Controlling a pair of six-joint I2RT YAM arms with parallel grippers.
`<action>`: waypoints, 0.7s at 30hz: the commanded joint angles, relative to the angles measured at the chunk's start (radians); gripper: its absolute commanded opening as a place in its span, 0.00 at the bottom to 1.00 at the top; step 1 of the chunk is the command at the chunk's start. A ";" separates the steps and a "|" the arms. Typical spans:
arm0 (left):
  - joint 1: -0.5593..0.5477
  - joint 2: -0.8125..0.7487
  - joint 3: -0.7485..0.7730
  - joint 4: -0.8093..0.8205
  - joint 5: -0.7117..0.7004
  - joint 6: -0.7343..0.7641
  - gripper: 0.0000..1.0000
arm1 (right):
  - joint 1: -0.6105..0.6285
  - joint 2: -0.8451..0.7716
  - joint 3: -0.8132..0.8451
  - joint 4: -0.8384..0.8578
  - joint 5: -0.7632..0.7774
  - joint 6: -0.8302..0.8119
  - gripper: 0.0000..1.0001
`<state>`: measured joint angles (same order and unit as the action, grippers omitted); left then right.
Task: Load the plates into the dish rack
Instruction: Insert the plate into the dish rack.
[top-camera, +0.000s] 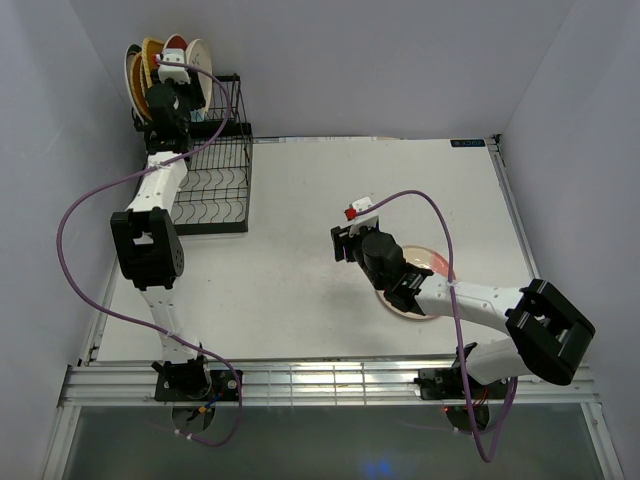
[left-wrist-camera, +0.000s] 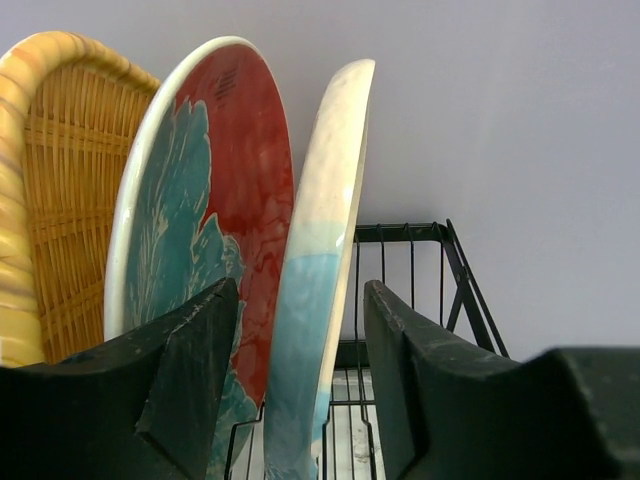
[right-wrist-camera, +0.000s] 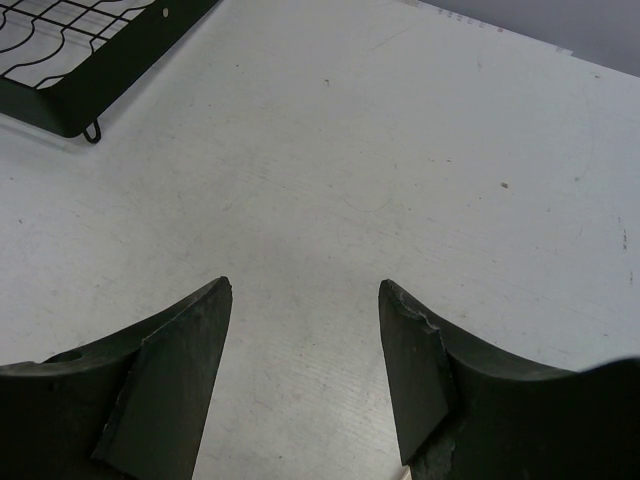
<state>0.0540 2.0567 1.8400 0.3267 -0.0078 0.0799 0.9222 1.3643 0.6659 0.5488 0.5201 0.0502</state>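
Observation:
The black wire dish rack stands at the table's far left. Several plates stand upright in its raised upper basket: a woven orange-yellow plate, the red-teal floral plate and the cream-blue plate. My left gripper is open there, and its jaws straddle the cream-blue plate's lower edge with gaps on both sides. The cream-pink plate lies flat on the table, partly under my right arm. My right gripper is open and empty over bare table, to the left of that plate.
The rack's lower slotted section holds no plates, and its near corner shows in the right wrist view. White walls close in the table on the left, back and right. Purple cables loop beside both arms.

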 joint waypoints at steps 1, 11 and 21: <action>0.018 -0.075 -0.010 0.003 -0.050 -0.012 0.64 | -0.003 0.007 0.047 0.031 0.001 0.013 0.66; 0.018 -0.079 0.040 -0.020 -0.075 -0.028 0.80 | -0.005 0.018 0.055 0.030 -0.002 0.013 0.66; 0.020 -0.093 0.099 -0.072 -0.138 -0.012 0.97 | -0.003 0.019 0.058 0.023 -0.006 0.013 0.67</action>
<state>0.0364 2.0445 1.8992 0.2691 -0.0437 0.0441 0.9222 1.3853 0.6838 0.5480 0.5125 0.0505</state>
